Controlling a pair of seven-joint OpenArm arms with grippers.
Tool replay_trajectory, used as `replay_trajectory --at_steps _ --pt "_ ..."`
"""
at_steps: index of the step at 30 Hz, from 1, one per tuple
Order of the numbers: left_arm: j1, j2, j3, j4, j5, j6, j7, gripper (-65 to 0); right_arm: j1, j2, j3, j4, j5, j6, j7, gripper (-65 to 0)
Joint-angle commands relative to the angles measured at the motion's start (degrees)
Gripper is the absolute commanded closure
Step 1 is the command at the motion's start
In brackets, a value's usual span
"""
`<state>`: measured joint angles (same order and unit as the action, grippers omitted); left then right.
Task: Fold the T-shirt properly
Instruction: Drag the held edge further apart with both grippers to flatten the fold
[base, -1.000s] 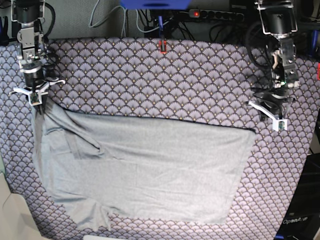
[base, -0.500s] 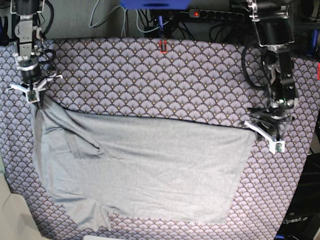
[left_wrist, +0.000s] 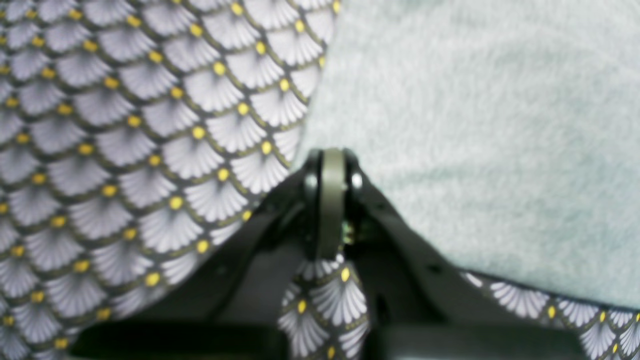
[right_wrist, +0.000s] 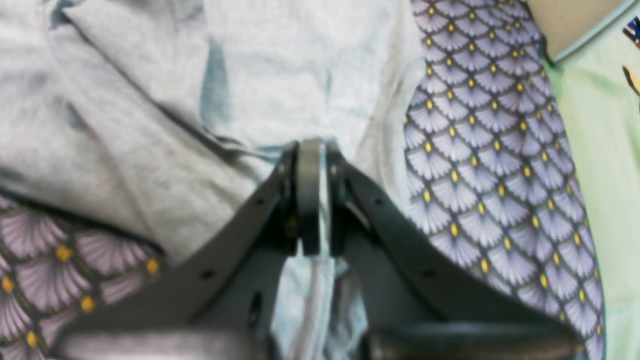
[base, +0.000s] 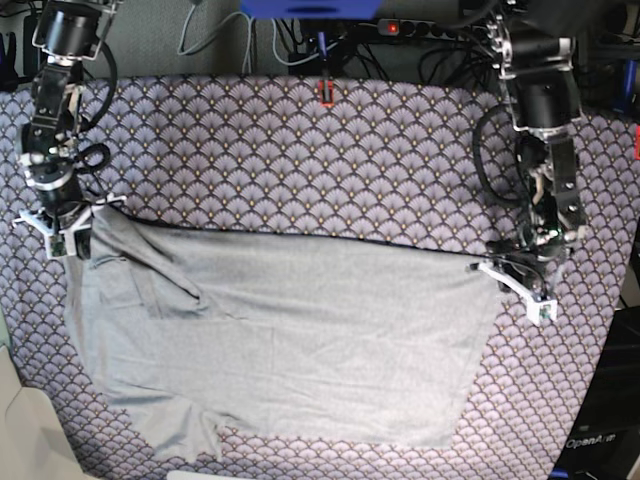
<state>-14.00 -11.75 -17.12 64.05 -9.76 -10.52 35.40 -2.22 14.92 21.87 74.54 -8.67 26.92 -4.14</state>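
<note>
Soft matt light grey heathered knit T-shirt (base: 290, 335), slightly fuzzy, purple fan-scale printed woven cloth surface (base: 300, 160), matt black plastic left pincer (left_wrist: 330, 165)

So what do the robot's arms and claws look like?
Both arms are black, with ribbed round joints and loose black cables looping beside them. The left claw and right claw have white outer pieces seen from the base view. Up close, each has dark grey fingers meeting at a thin greenish-grey pad.

Partial white lettering reading "OpenArm" on dark base (base: 600, 441) at bottom right, no other legible text
</note>
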Motion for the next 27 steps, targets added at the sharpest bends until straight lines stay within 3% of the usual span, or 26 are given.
replay_trajectory --at_steps 1,7,14,18,27 --pt "-2.9 -0.6 0.9 -0.6 -0.3 0.0 -1.2 0.0 0.9 0.8 0.2 0.8 0.6 -0.2 0.4 -2.9" --pt "-6.3 -0.8 6.3 -8.8 -0.3 0.2 -1.4 0.0 0.7 0.8 -2.0 0.8 0.7 -0.2 -2.9 -2.8" --pt "-3.7 -1.2 7.9 -9.2 -0.3 0.2 -0.6 0.0 -2.4 0.8 -2.7 0.7 0.7 0.1 -4.5 -2.6" --pt "-1.2 -3.6 7.9 -9.2 -0.3 -0.2 -0.6 0.0 -3.6 0.8 -2.1 0.7 0.7 7.1 -4.8 -2.5" --pt "3.8 -5.4 7.9 -8.7 -0.3 -0.3 -0.6 0.0 -7.8 1.0 -2.1 0.9 0.6 7.4 -4.5 -2.5"
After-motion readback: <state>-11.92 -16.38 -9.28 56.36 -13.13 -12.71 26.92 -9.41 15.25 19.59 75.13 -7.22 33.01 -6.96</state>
